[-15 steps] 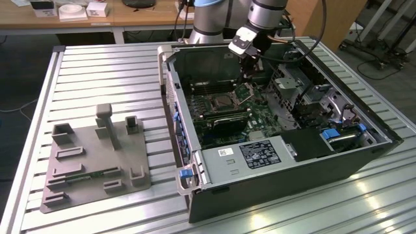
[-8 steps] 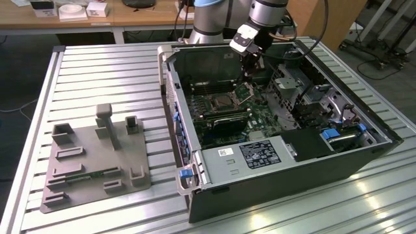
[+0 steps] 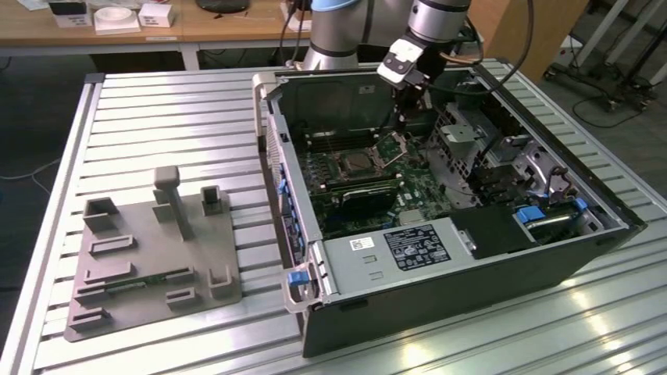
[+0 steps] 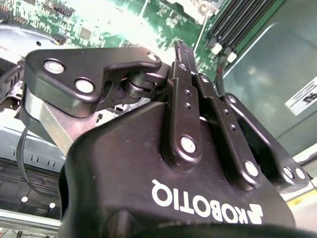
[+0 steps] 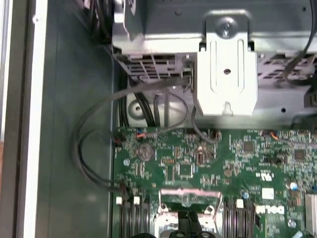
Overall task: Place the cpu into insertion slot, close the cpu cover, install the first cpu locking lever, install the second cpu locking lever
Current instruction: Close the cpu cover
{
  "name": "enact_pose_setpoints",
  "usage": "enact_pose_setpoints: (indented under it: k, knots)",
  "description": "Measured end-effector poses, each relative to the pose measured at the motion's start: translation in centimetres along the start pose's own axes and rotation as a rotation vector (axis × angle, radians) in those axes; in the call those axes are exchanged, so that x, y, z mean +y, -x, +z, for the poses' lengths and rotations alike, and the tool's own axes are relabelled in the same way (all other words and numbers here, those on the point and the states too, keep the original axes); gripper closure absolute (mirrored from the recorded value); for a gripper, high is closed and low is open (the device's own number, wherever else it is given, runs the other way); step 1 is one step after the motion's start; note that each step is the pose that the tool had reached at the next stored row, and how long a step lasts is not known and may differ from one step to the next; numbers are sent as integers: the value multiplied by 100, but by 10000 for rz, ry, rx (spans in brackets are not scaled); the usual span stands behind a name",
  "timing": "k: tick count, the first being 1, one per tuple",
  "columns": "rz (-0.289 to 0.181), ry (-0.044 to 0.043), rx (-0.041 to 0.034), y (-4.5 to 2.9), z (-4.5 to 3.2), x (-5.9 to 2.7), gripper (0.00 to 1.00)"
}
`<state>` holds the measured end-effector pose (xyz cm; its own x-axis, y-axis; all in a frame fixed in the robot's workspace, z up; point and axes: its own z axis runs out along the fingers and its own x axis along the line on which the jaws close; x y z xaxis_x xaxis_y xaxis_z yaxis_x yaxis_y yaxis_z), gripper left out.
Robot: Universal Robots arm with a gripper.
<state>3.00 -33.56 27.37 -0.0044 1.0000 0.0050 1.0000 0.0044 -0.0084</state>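
Gripper (image 3: 401, 137), fingers pinched together, is hovering at the raised cpu cover (image 3: 390, 153) beside the insertion slot (image 3: 340, 169). The cpu (image 3: 360, 162) is apparently sitting inside. Cover-closing looks in hand, probably needing a gentle downward push.

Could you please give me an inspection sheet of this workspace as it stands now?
Surface: slatted metal table carrying an open computer case.
Job's things: insertion slot on the green board, with a grey square in it, likely the cpu; cpu cover tilted up beside it, not closed.
Clutter: grey fixture plate on the table, at the exterior view's left.
Grippers: gripper inside the case, right at the raised cover; contact cannot be told.
Cables: black cables looped beside the board.
Surroundings: wooden desk behind with small boxes; floor cable at the exterior view's right.
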Motion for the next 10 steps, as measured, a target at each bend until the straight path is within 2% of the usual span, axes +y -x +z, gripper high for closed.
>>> enact_pose_setpoints:
  k: [10]
  knots:
    - [0,0,-1,1,9,210,89]
